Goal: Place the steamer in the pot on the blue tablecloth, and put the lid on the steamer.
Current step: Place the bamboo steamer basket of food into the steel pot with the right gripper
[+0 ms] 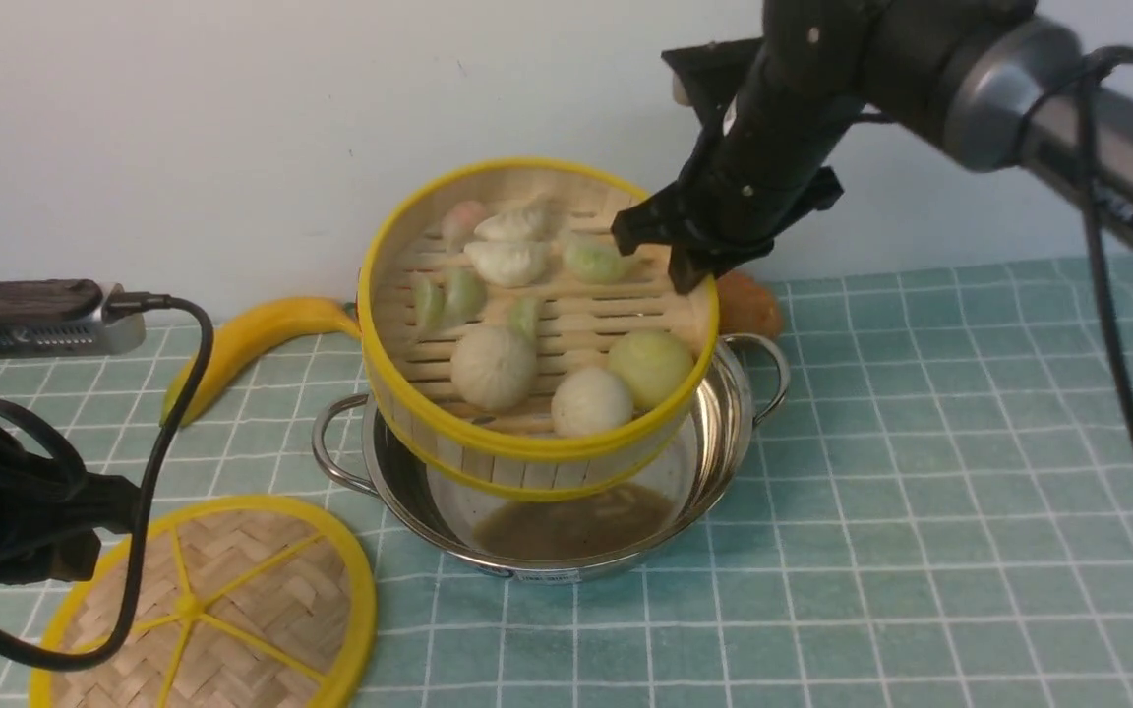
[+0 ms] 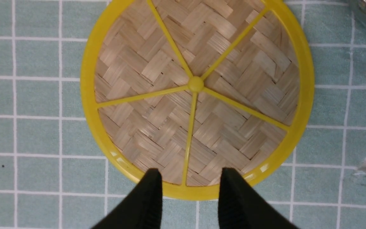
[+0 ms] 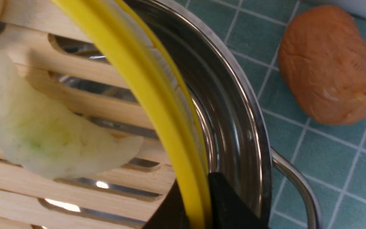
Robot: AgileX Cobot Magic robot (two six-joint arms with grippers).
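The bamboo steamer (image 1: 537,324), loaded with dumplings and buns, hangs tilted over the steel pot (image 1: 566,492), its low front edge dipping inside the pot's rim. My right gripper (image 1: 680,258) is shut on the steamer's far right rim (image 3: 157,105), one finger on each side of the yellow wall. The woven lid (image 1: 222,610) lies flat on the blue tablecloth (image 1: 921,492) at the front left. My left gripper (image 2: 189,178) hovers open over the lid's (image 2: 195,86) near rim, touching nothing.
A banana (image 1: 242,349) lies behind the lid, left of the pot. A brown potato-like lump (image 1: 748,305) sits just behind the pot's right handle (image 3: 294,187). My left wrist camera and its cable show at the far left. Brownish liquid shows in the pot.
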